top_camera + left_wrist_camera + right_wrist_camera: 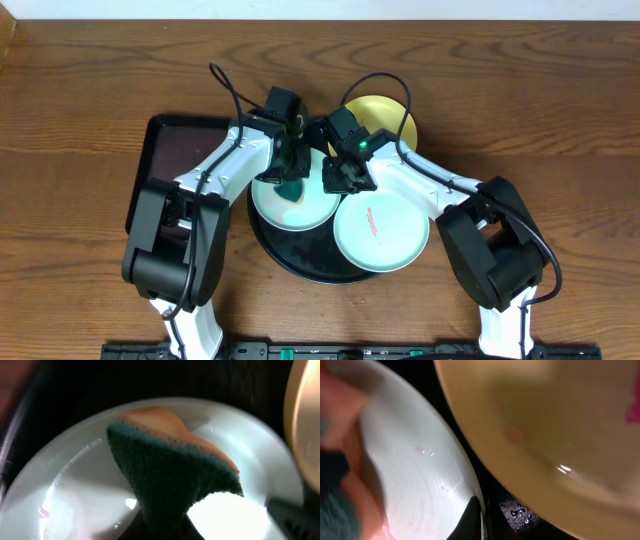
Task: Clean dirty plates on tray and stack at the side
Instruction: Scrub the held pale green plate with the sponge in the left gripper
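Observation:
The black round tray [300, 262] holds two mint plates. My left gripper [289, 168] is shut on a green and orange sponge [291, 188] and presses it on the left mint plate [305, 212]. In the left wrist view the sponge [170, 475] lies on this plate [75, 475]. My right gripper [338, 178] pinches that plate's right rim; in the right wrist view one finger [477, 520] lies on the rim of the plate [415, 470]. The second mint plate [385, 235] has a red smear. The yellow plate [390, 115] lies behind and also shows in the right wrist view [545, 420].
A dark rectangular tray [165, 150] lies at the left, under my left arm. Wet black tray surface [520, 510] shows between the mint and yellow plates. Wooden table [90, 90] surrounds everything.

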Robot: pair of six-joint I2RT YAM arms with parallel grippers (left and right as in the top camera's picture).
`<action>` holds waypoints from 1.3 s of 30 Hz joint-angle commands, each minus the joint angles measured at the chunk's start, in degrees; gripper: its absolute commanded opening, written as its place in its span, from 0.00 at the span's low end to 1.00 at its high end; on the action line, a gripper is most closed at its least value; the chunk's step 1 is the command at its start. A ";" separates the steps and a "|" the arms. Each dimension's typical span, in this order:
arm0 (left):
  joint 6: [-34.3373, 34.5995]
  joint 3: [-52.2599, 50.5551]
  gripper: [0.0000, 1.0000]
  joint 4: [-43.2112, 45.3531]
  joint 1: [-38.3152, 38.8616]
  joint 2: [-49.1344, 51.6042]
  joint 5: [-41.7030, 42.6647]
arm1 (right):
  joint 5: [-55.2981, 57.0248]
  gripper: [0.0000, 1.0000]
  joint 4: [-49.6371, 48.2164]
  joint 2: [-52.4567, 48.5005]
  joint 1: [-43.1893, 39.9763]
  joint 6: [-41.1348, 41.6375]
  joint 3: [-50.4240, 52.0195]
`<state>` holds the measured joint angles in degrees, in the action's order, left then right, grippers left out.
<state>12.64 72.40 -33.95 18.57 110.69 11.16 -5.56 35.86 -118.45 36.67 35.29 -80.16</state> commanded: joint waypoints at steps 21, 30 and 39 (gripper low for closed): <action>3.56 2.47 0.07 6.93 0.28 -2.84 -18.23 | 0.13 0.01 -0.09 -2.62 0.50 -0.66 0.35; 5.33 -0.48 0.07 -0.72 1.40 -2.82 -17.57 | 0.11 0.01 -0.07 -2.62 0.50 -0.68 0.35; 5.20 -0.46 0.08 -5.38 2.34 -2.93 -5.60 | 0.09 0.01 0.35 -2.62 0.50 -0.68 0.35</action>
<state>16.95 72.27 -38.61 20.86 108.79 -0.64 -5.76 35.75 -118.48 36.67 35.33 -80.16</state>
